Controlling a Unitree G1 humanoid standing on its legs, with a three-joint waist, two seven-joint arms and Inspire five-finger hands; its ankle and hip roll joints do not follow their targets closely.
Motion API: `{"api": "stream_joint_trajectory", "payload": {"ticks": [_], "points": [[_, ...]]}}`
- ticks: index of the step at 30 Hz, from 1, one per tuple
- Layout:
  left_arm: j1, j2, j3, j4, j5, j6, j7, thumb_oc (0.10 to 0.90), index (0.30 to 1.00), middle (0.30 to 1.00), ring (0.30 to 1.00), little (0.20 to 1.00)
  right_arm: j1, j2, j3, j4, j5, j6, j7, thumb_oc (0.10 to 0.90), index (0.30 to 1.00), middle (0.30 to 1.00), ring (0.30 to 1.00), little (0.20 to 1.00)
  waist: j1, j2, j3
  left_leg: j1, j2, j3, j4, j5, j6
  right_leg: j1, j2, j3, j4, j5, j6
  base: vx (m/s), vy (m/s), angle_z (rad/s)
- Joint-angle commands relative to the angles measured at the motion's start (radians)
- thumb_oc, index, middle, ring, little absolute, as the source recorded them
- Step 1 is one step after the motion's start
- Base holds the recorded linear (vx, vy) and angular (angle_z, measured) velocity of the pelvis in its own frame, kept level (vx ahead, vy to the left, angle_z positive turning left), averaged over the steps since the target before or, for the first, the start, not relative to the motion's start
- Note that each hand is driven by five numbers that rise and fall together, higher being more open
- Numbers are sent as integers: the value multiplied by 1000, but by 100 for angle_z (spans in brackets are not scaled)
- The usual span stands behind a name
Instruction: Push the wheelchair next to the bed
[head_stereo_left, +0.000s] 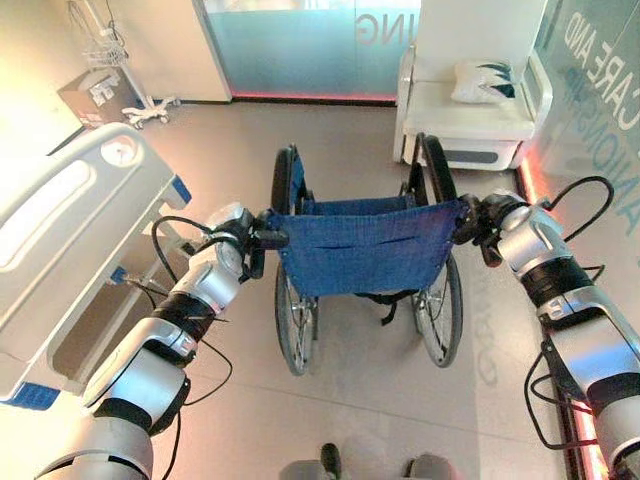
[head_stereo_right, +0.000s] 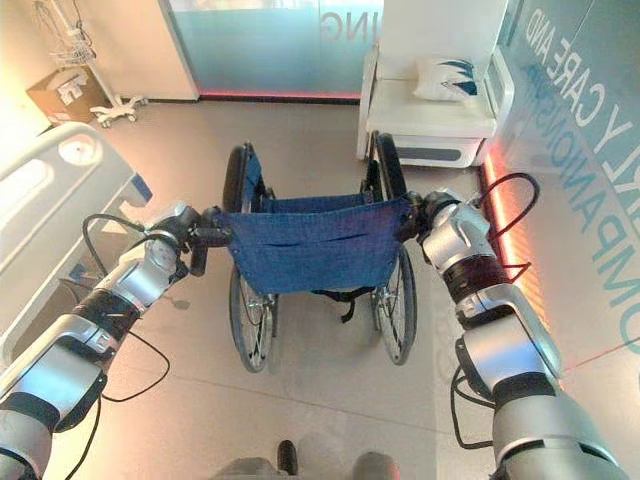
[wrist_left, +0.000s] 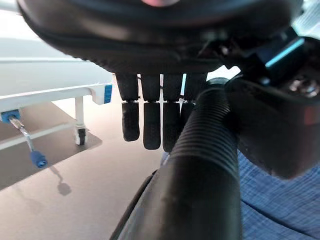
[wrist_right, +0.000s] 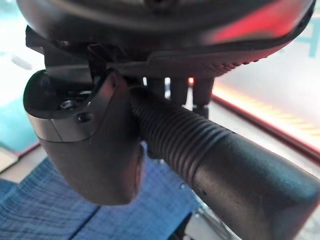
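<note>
Left eye view: the blue fabric-backed wheelchair (head_stereo_left: 362, 260) is held at its ribbed black push handles (wrist_left: 200, 165) by both curled hands, left hand (head_stereo_left: 243, 240) and right hand (head_stereo_left: 478, 222). The pushing step is judged under way. A turn toward the white hospital bed (head_stereo_left: 70, 230), left of the wheelchair, is needed next.

The wheelchair (head_stereo_left: 362, 262) stood mid-floor, the bed (head_stereo_left: 70, 230) to its left, an armchair (head_stereo_left: 470, 118) beyond it on the right with a pillow (head_stereo_left: 483, 81) on its seat.

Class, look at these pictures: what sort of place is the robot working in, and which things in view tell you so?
Most likely a hospital or care room, perhaps a demonstration one. The clues: a hospital bed with side rails on the left, a blue-backed wheelchair in the middle of the floor, and a wheeled stand near the far wall.
</note>
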Motion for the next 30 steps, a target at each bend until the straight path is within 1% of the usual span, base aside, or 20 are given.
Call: {"api": "stream_joint_trajectory", "payload": {"ticks": [1, 2, 4, 6, 9, 11, 13, 14, 15, 17, 19, 21, 22, 23, 24, 26, 27, 28, 29, 30], "points": [[162, 6, 78, -22, -54, -141, 55, 400, 300, 300, 300, 300, 180, -24, 105, -20, -52, -170, -54, 400, 300, 300, 300, 300, -19, -48, 42, 49, -61, -30, 63, -136, -13, -36, -11, 22, -371, 336, -10, 439, -307, 13], [158, -6, 82, -16, -75, -166, 81, 400, 300, 300, 300, 300, 175, -21, 96, -21, -55, -172, -54, 400, 300, 300, 300, 300, -37, -64, 51, 73, -71, -55, 73, -175, -13, -50, -27, 37, -533, 372, 6, 458, -347, 23], [146, -16, 81, -2, -94, -196, 95, 400, 300, 300, 300, 300, 154, -27, 84, 3, -48, -179, -54, 400, 300, 300, 300, 300, -45, -71, 56, 75, -63, -60, 102, -208, -5, -43, -29, 63, -598, 389, 14, 396, -356, 47], [135, -21, 80, 14, -96, -213, 97, 400, 300, 300, 300, 300, 130, -35, 80, 32, -14, -184, -53, 400, 300, 300, 300, 300, -46, -77, 52, 63, -50, -54, 135, -226, -4, -37, -25, 68, -581, 370, 14, 259, -381, 60], [141, -33, 82, 35, -124, -227, 96, 400, 300, 300, 300, 300, 122, -38, 87, 65, 29, -190, -42, 400, 300, 300, 300, 300, -47, -83, 32, 61, -1, -36, 199, -246, -29, -38, -13, 58, -486, 308, 12, 362, -383, 43], [160, -47, 76, 33, -124, -215, 100, 400, 300, 300, 300, 300, 166, -36, 86, 51, 60, -188, -39, 400, 300, 300, 300, 300, -62, -86, 6, 104, 63, -12, 200, -243, -60, -39, 1, 34, -442, 274, -7, 527, -371, 37], [175, -60, 70, 29, -121, -203, 107, 400, 300, 300, 300, 300, 203, -30, 79, 42, 66, -198, -47, 400, 300, 300, 300, 300, -69, -88, -15, 116, 102, 5, 201, -220, -81, -24, 16, 22, -442, 257, -24, 396, -291, 30], [179, -63, 66, 32, -111, -192, 99, 400, 300, 300, 300, 300, 223, -28, 70, 33, 66, -202, -52, 400, 300, 300, 300, 300, -74, -90, -28, 110, 136, 21, 224, -178, -98, -9, 30, 9, -446, 237, -43, 326, -263, 29], [178, -65, 63, 35, -107, -190, 94, 400, 300, 300, 300, 300, 229, -27, 66, 31, 73, -204, -57, 400, 300, 300, 300, 300, -77, -91, -33, 108, 147, 26, 233, -161, -105, -2, 35, 4, -451, 232, -50, 327, -268, 42], [161, -76, 48, 69, -103, -182, 76, 400, 300, 300, 300, 300, 237, -25, 62, 29, 85, -201, -52, 400, 300, 300, 300, 300, -87, -86, -49, 105, 181, 32, 281, -90, -130, 18, 62, -10, -460, 206, -78, 273, -212, 22], [149, -88, 38, 104, -99, -190, 69, 400, 300, 300, 300, 300, 235, -28, 64, 38, 89, -200, -44, 400, 300, 300, 300, 300, -91, -89, -57, 95, 189, 23, 318, -50, -140, 35, 80, -14, -471, 193, -96, 281, -174, 1], [144, -98, 27, 131, -94, -206, 71, 400, 300, 300, 300, 300, 231, -35, 72, 51, 93, -200, -37, 400, 300, 300, 300, 300, -91, -91, -66, 84, 182, 11, 363, -18, -147, 58, 100, -19, -482, 176, -117, 316, -143, 1], [143, -101, 21, 145, -101, -218, 77, 400, 300, 300, 300, 300, 231, -37, 78, 52, 95, -198, -36, 400, 300, 300, 300, 300, -87, -97, -71, 58, 158, -3, 393, -2, -145, 75, 111, -17, -489, 164, -129, 278, -73, 2], [144, -105, 20, 150, -100, -223, 81, 400, 300, 300, 300, 300, 232, -37, 82, 50, 98, -195, -38, 400, 300, 300, 300, 300, -79, -97, -66, 36, 143, -15, 406, -11, -137, 91, 121, -12, -491, 155, -132, 442, -61, 4], [146, -106, 20, 153, -99, -226, 89, 400, 300, 300, 300, 300, 226, -34, 96, 45, 102, -192, -35, 400, 300, 300, 300, 300, -54, -101, -49, -31, 80, -45, 401, -44, -106, 125, 139, 11, -489, 140, -131, 408, -28, 18], [143, -103, 25, 152, -109, -230, 104, 400, 300, 300, 300, 300, 207, -22, 109, 50, 100, -192, -37, 400, 300, 300, 300, 300, -33, -99, -29, -78, 35, -39, 327, -56, -86, 160, 160, 30, -491, 126, -121, 428, 19, 24], [139, -101, 29, 147, -105, -233, 106, 400, 300, 300, 300, 300, 200, -14, 112, 48, 99, -188, -44, 400, 300, 300, 300, 300, -17, -93, -16, -107, 21, -32, 274, -39, -90, 190, 174, 33, -497, 116, -117, 372, 52, 12], [136, -98, 30, 143, -105, -236, 106, 400, 300, 300, 300, 300, 197, -8, 114, 45, 101, -184, -50, 400, 300, 300, 300, 300, -4, -86, -8, -138, 12, -30, 237, -14, -97, 210, 186, 35, -504, 110, -116, 368, 60, -9], [132, -93, 29, 133, -110, -237, 112, 400, 300, 300, 300, 300, 193, 2, 118, 34, 99, -175, -61, 400, 300, 300, 300, 300, 21, -77, 11, -206, 5, -37, 196, 48, -112, 251, 204, 49, -519, 100, -116, 481, 108, -19], [131, -83, 34, 115, -114, -228, 118, 400, 300, 300, 300, 300, 180, 9, 127, 19, 85, -170, -70, 400, 300, 300, 300, 300, 59, -64, 31, -306, 10, -58, 129, 143, -131, 297, 225, 76, -535, 86, -118, 496, 137, -28]]}}
